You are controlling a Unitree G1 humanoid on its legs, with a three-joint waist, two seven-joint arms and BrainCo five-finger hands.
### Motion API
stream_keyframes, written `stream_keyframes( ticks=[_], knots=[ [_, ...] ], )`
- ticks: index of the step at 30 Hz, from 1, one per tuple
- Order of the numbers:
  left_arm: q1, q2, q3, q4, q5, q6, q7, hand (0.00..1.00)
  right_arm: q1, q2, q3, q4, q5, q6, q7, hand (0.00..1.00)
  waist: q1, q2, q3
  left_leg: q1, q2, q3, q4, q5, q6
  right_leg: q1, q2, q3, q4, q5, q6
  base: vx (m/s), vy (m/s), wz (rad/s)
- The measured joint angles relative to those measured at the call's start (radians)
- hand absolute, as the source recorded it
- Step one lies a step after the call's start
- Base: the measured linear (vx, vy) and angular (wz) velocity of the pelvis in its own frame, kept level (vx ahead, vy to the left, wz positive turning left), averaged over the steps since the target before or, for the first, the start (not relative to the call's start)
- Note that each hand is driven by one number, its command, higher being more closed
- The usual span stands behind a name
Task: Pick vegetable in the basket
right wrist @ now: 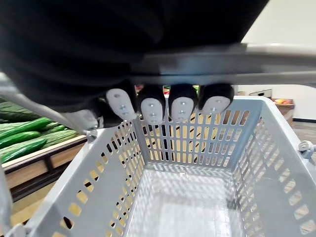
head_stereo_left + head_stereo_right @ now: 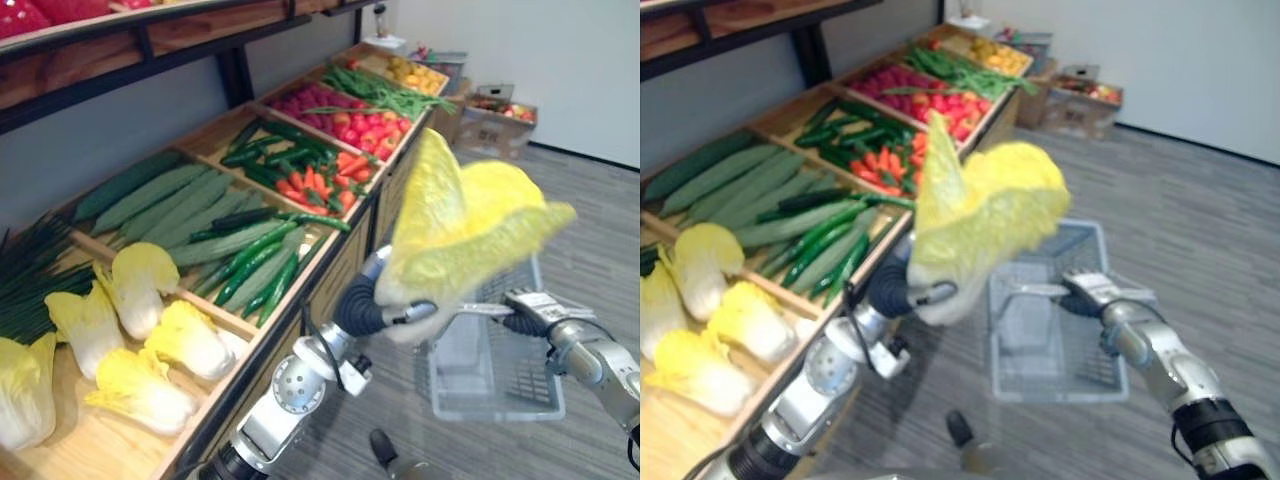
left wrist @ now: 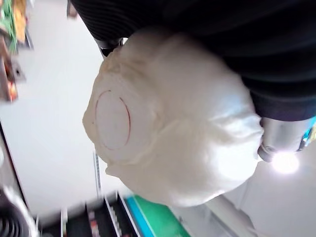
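Here, a long wooden stand (image 2: 335, 275) is seen on the far side of the left fingers from the basket, with its bins running away from them. In the bin nearest those fingers several pale yellow cabbages (image 2: 185, 340) are laid. Long green cucumbers (image 2: 160, 200) are heaped in the next bin. Beyond these, orange carrots (image 2: 315, 185), red peppers (image 2: 370, 125) and green beans (image 2: 375, 90) are set out in turn.

A grey slotted basket (image 2: 495, 395) is hung below the right fingers (image 1: 150, 106), over the grey floor. Its handle (image 1: 232, 64) is gripped by the right hand (image 2: 530, 305). In the right wrist view the fingers are seen curled round the bar from above, with their pale pads turned towards the camera.

One cabbage (image 2: 465, 225) is held up in the air by the left hand (image 2: 372, 305), beside the stand's front. Its white base is clasped in the hand, and the yellow leaves are spread upward and away from the fingers. In the left wrist view the round cut stalk end is turned towards the camera, with one silver finger laid along its side. From the head, the cabbage is seen higher than the handle, between the stand and the right fingers, with its leaves across the basket's far rim.
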Motion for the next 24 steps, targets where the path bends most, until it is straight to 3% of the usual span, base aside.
stream_keyframes(
  ticks=[5,12,24],
  knots=[
    [-0.012,0.075,-0.105,-0.018,-0.117,0.0,-0.09,1.0,-0.038,-0.072,0.057,0.0,0.0,0.0,0.011,1.0,0.001,0.009,-0.006,-0.019,0.035,0.024,0.073,-0.028,-0.009,-0.026,0.013,0.0,0.021,0.003,-0.004,-0.03,-0.027,-0.14],
    [-0.07,0.155,-0.202,-0.1,-0.223,0.0,-0.155,1.0,-0.1,-0.157,0.06,0.004,0.0,0.015,0.02,1.0,0.002,0.017,-0.004,-0.056,0.081,0.022,0.151,-0.05,-0.013,-0.05,0.013,-0.028,0.032,0.013,-0.01,-0.03,-0.032,0.05],
    [-0.151,0.298,-0.347,-0.145,-0.268,-0.008,-0.242,1.0,-0.132,-0.21,0.058,-0.059,0.001,-0.031,-0.006,1.0,0.004,0.055,0.023,-0.073,0.103,0.018,0.172,-0.054,-0.015,-0.059,0.013,-0.056,0.034,0.014,-0.011,-0.01,-0.012,0.03]
  ],
)
